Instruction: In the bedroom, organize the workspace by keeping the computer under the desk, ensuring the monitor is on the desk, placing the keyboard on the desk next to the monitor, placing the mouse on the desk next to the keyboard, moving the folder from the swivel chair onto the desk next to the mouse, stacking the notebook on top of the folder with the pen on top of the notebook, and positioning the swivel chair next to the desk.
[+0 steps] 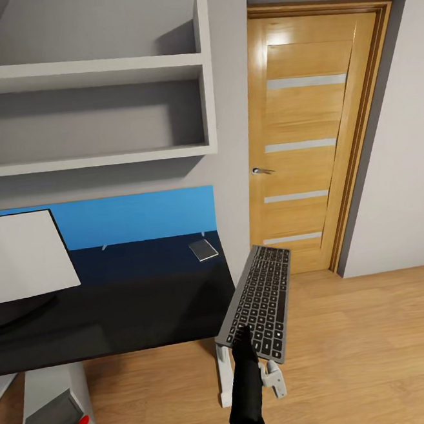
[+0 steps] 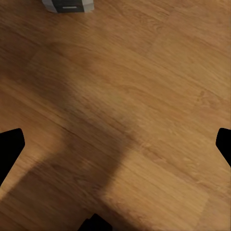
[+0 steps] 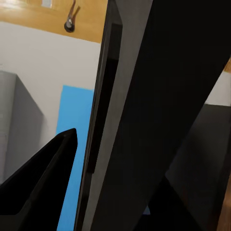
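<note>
Keyboard (image 1: 259, 301) clamped in right gripper (image 1: 245, 338) beside desk (image 1: 118, 312), left gripper (image 2: 115, 144) spread wide

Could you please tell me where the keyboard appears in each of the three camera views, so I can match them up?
Head view: the keyboard is lower centre-right, held by the right tool beyond the desk end.
Left wrist view: not in it; wood floor and the computer.
Right wrist view: edge-on, the keyboard crosses the centre.
Shared landmark: the door handle.
</note>
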{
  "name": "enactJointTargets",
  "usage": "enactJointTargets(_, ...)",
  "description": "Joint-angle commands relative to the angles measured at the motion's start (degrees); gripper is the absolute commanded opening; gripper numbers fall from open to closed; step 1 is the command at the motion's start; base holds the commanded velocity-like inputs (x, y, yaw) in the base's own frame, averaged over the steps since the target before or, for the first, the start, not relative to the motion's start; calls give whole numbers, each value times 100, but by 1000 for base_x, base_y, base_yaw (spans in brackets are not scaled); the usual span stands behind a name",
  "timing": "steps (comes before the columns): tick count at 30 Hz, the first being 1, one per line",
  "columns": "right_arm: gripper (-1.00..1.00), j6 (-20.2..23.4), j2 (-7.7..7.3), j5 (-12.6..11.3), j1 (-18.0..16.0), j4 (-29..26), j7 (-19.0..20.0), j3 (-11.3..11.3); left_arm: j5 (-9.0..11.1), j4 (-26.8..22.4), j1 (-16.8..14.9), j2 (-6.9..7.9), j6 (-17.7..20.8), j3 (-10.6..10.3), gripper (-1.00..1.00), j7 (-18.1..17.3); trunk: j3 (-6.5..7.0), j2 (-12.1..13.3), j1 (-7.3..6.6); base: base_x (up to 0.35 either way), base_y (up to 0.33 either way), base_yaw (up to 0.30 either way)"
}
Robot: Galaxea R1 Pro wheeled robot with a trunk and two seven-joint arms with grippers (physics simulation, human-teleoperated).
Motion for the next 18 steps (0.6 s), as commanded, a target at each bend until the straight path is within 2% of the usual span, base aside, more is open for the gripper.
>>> enactJointTargets(1,-100,-23,0,33,-6,0,-57,4,13,-4,-2,2,-17,-49,100,41,-6,-4,0,0,217,-211)
enactJointTargets(12,-100,-23,0,30,-6,1,-57,11,12,-4,-2,2,-20,-49,100,41,-6,-4,0,-7,303,-256)
enactJointTargets(18,-100,-23,0,30,-6,5,-57,11,12,-4,-2,2,-20,-49,100,40,-6,-4,0,-162,274,-263)
